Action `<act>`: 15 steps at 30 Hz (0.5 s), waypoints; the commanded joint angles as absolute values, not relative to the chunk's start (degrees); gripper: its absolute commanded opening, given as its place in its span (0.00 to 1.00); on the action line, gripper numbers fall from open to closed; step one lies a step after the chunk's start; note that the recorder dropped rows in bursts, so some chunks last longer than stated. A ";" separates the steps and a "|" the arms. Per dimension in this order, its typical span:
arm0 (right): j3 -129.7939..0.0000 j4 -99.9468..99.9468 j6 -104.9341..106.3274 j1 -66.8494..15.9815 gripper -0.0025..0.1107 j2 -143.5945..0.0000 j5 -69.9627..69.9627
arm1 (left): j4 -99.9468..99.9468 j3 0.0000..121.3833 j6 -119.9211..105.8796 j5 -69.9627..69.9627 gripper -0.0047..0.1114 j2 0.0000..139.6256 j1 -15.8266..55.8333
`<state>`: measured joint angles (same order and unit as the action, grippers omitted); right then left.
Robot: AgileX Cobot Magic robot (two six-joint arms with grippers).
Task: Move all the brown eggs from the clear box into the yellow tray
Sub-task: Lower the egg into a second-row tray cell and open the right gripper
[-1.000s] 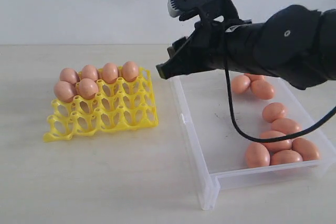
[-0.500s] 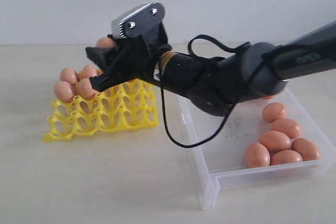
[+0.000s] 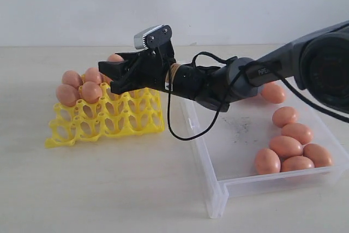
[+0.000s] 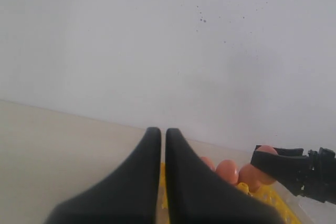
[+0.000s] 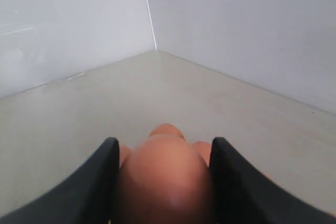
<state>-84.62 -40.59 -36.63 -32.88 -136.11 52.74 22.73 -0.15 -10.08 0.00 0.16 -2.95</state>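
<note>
**Layout.** You had the bright yellow openwork plastic egg tray [image 3: 109,125] at the left of the pale table [image 3: 109,189]. The shallow transparent plastic box [image 3: 218,192] stood just beside it on the right. The smooth orange-brown oval eggs in the tray [image 3: 91,91] sat in its far-left cups. The eggs in the box [image 3: 287,147] lay along its right side, most near the front corner. Your right gripper [image 3: 107,76] reached leftward across the box, above the tray's far rows, with the carried egg [image 5: 163,179] between its fingers.
</note>
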 commanded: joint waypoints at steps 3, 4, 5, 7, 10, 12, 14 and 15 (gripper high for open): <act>-91.67 -43.33 -41.83 -32.60 0.02 -142.06 53.63 | 22.92 0.00 -10.60 0.00 0.07 0.00 -2.71; -92.19 -43.52 -42.16 -32.60 0.02 -142.48 53.63 | 22.92 0.00 -10.60 0.00 0.07 0.00 -2.71; -92.60 -43.64 -42.16 -32.60 0.02 -142.75 53.33 | 22.92 0.00 -10.60 0.00 0.07 0.00 -2.71; -93.13 -43.88 -42.59 -32.60 0.02 -143.17 51.73 | 22.92 0.00 -10.60 0.00 0.07 0.00 -2.71; -93.39 -44.23 -42.72 -32.60 0.02 -143.48 51.13 | 22.92 0.00 -10.60 0.00 0.07 0.00 -2.71; -93.39 -44.23 -42.72 -32.60 0.02 -143.48 50.91 | 22.92 0.00 -10.60 0.00 0.07 0.00 -2.71; -93.49 -44.23 -42.72 -32.60 0.02 -143.48 50.94 | 22.92 0.00 -10.60 0.00 0.07 0.00 -2.71; -93.48 -44.23 -42.72 -32.60 0.02 -143.48 50.69 | 22.92 0.00 -10.60 0.00 0.07 0.00 -2.71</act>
